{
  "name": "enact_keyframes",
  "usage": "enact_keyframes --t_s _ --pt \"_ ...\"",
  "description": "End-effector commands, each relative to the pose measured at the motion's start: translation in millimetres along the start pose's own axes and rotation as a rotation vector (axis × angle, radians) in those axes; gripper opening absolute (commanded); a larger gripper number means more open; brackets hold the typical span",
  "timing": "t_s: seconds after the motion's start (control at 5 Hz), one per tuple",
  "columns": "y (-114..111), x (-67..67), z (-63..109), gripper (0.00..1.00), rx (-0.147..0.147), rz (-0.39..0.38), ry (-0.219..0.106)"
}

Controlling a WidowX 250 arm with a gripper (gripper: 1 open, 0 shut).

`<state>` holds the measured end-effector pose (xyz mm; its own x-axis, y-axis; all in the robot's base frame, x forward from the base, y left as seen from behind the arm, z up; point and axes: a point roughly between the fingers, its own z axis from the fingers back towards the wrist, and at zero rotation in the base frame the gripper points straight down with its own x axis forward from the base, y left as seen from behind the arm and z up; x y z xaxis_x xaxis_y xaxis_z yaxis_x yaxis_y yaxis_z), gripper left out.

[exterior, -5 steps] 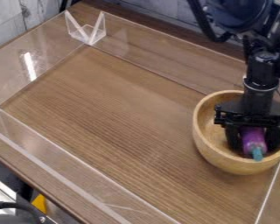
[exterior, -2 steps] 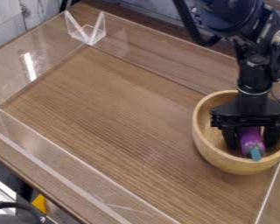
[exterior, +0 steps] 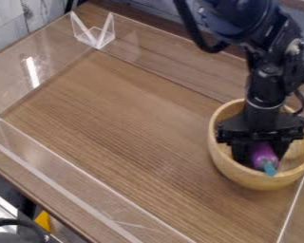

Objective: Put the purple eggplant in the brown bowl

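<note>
The purple eggplant (exterior: 264, 154) lies inside the brown bowl (exterior: 224, 152) at the right edge of the table, its teal stem end pointing toward the front. My gripper (exterior: 262, 140) hangs straight down onto it, over the middle of the bowl. Its jaws are closed around the eggplant, which is held between them. The black arm rises from the bowl toward the upper right and hides the bowl's far rim.
The wooden table (exterior: 129, 114) is ringed by low clear plastic walls (exterior: 66, 180). A clear folded stand (exterior: 94, 30) sits at the back left corner. The bowl rests close to the right-hand wall.
The gripper has stayed down around the eggplant, and the arm has swung slightly left. The eggplant stays lying in the bowl.
</note>
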<state>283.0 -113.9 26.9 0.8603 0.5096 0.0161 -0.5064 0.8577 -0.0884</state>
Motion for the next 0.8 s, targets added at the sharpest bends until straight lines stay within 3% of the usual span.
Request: enact_keyframes --t_s 0.0,0.2,0.6 --pt "-3 2.4 -1.2 1.0 0.002 -0.047 -0.009" --pt "-5 5.9 -6.8 1.0 0.01 -0.086 -0.008" --pt "-3 11.0 13.7 1.0 0.025 0.075 -0.024"
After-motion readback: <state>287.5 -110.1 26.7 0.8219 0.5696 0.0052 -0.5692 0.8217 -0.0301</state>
